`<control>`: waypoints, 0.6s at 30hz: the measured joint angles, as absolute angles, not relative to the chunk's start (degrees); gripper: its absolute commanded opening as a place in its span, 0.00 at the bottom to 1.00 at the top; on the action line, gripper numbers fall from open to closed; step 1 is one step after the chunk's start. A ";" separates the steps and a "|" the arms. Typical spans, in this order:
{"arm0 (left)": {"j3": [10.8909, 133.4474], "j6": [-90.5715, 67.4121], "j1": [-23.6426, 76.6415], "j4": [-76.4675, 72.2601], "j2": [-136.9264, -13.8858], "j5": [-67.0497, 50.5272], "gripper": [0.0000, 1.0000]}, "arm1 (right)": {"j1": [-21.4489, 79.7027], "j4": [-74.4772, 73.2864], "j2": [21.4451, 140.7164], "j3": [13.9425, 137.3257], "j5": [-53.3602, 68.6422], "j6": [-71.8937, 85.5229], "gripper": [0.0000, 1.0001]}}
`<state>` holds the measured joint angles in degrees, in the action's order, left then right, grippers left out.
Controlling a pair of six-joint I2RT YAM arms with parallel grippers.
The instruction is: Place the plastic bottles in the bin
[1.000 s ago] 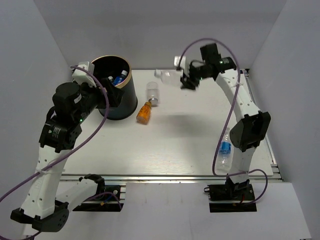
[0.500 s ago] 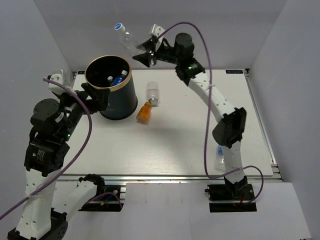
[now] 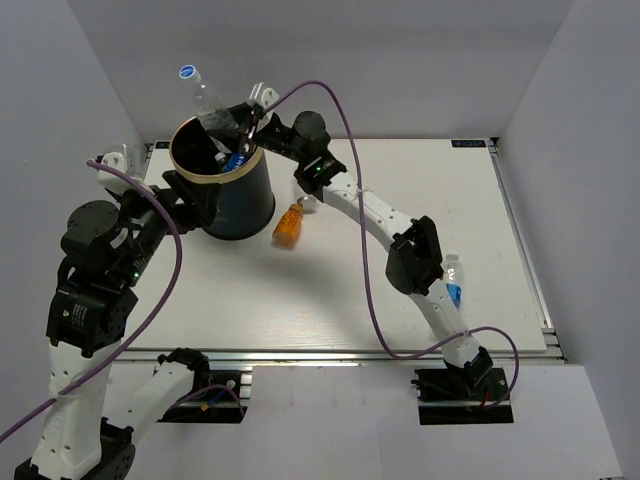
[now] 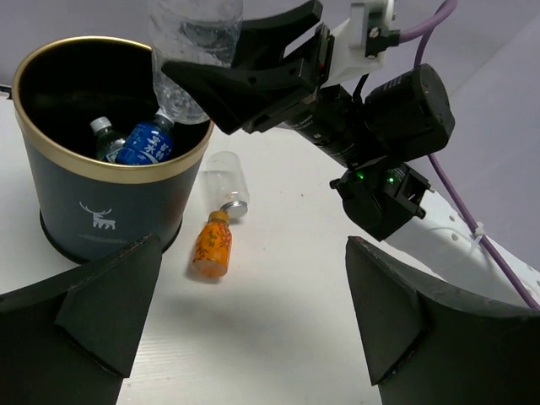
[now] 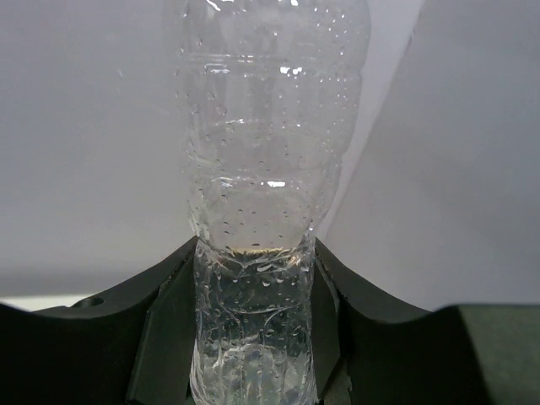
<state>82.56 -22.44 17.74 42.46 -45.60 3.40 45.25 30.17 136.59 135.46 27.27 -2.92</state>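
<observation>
The right end effector (image 3: 230,122) is clamped on a clear bottle (image 3: 205,95), fingers (image 5: 169,329) pinching its narrow waist. The bottle hangs tilted, blue cap up, with its lower end over the mouth of the bin (image 3: 245,205) near the rim. Inside the bin there's a blue-labelled bottle (image 4: 148,145) lying against the dark wall, and another bottle beside it. The left end effector (image 4: 253,253) sits high beside the bin, spread wide and holding nothing. On the desk (image 3: 300,290), just beside the bin, lies the orange bottle (image 4: 212,246), and a second clear bottle (image 4: 226,181) touches its cap end. Well off to the right, one more labelled bottle (image 3: 451,280) lies by the right arm.
</observation>
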 measured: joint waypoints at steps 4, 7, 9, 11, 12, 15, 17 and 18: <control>82.56 -22.26 17.74 43.75 -46.06 1.19 1.00 | 46.52 33.23 136.99 136.14 26.24 -1.58 0.74; 82.56 -21.89 17.74 44.23 -47.00 -1.69 1.00 | 46.48 34.11 137.36 136.03 25.85 -1.13 0.85; 82.56 -21.67 17.74 44.47 -47.86 -3.95 1.00 | 46.24 34.11 137.78 135.96 25.63 -1.04 0.86; 82.35 -21.39 17.74 44.38 -48.62 -6.15 1.00 | 45.93 33.98 138.19 135.96 25.43 -1.15 0.86; 82.06 -21.23 17.74 44.27 -48.77 -6.96 1.00 | 45.74 33.61 138.32 135.96 25.41 -1.30 0.86; 81.19 -20.97 17.74 43.86 -49.23 -8.99 1.00 | 45.19 33.04 138.37 135.96 25.32 -1.98 0.86; 80.88 -20.69 17.74 43.46 -49.47 -10.22 1.00 | 44.73 33.08 138.06 135.50 24.64 -2.42 0.86; 80.82 -20.45 17.74 43.20 -49.78 -10.87 1.00 | 44.49 33.01 137.40 134.32 24.27 -2.66 0.86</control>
